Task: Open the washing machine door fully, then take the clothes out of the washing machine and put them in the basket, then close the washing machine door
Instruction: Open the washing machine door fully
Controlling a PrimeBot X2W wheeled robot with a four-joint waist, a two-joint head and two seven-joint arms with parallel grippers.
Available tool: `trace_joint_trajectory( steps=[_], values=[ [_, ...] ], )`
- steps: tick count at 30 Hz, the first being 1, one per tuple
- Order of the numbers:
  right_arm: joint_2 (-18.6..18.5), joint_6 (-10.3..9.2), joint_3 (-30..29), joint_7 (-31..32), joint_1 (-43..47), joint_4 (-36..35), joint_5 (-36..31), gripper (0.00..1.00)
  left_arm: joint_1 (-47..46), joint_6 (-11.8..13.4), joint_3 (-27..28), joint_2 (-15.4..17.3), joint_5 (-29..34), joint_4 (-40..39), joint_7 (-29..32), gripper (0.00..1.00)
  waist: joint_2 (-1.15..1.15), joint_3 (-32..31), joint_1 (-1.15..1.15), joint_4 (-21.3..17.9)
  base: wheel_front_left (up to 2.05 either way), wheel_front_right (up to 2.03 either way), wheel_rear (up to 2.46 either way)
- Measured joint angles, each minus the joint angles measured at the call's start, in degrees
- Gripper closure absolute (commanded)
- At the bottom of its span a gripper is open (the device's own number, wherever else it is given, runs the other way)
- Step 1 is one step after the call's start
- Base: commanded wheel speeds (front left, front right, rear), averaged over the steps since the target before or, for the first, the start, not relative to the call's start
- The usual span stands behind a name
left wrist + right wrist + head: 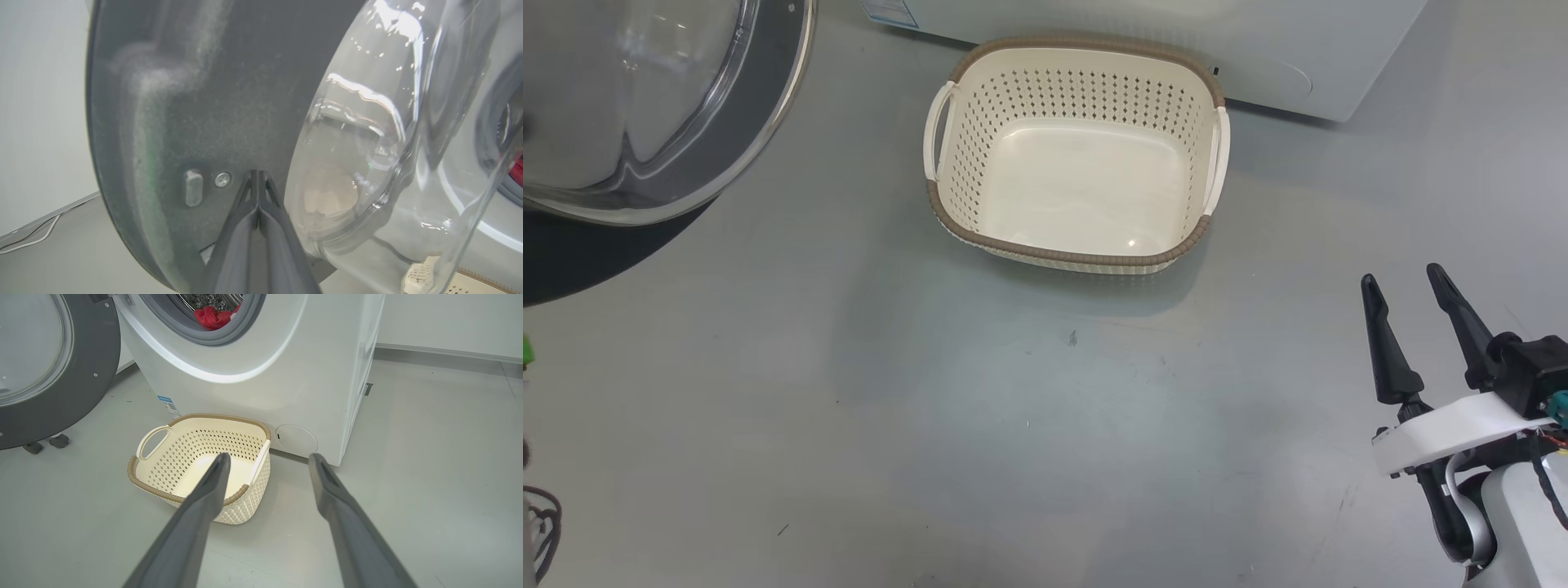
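The first step is judged nearly or wholly done: the large round washing machine door (pixel 53 375), a wide dark ring around a bulging clear glass window, is seen swung well out to the side of the big white front-loading washing machine (pixel 294 375), so that the grey-rimmed port is left uncovered. Whether the door is at its full travel cannot be told. The left gripper (pixel 258 179) is seen with its two dark fingers pressed together on nothing, their tips set against the inner dark face of the door just beside a small screw and a pale peg — a push to widen the opening is taken to be the step in hand. The unloading is not yet begun: the bright red fabric clothes (pixel 212 316) are seen inside the steel drum, at the lower edge of the port. The small cream perforated plastic basket (pixel 1062 258) with its brown woven-look rim is found empty on the grey floor (pixel 931 408), directly in front of the machine and below the port. The right gripper (pixel 1401 278) is held spread wide and empty above the floor, apart from the basket and to the right of it. Transfer of the clothes and closing of the door are left to be done.
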Motion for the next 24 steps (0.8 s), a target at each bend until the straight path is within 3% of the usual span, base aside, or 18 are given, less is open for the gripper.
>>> trace_joint_trajectory(
  steps=[13,24],
  values=[
    [-1.34,0.00,-0.48,0.03,0.00,-0.74,0.00,0.00,-3.47,-0.05,-0.30,1.05,-0.15,3.89,1.00,1.00,0.00,2.36,0.00,0.35,0.00,0.00,0.00],
    [-1.07,0.00,-0.75,-0.08,-0.06,-0.33,0.05,0.00,-4.87,-2.01,-1.57,1.20,-0.12,7.59,0.31,1.00,0.00,1.06,0.00,0.57,0.00,0.00,0.00]
  ],
)
